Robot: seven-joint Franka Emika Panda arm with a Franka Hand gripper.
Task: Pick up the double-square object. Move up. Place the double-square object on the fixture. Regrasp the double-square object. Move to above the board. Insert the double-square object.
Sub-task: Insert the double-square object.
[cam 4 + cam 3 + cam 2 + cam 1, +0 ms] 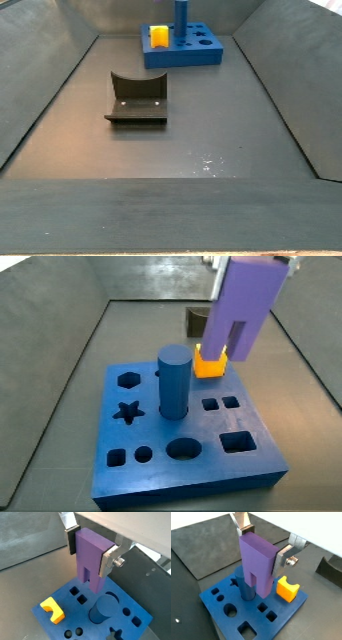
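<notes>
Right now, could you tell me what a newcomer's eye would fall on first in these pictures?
First, the tall light purple double-square object, held prongs down in the tool above the board. Next, the bright yellow-orange cube and the upright blue cylinder standing on the blue board. Farther off, in a side view, the dark fixture sits alone on the grey floor.

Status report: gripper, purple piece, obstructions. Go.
Gripper above the board, shut on double-square object. Prongs down, not inserted. Blue cylinder and yellow piece stand close by.
</notes>
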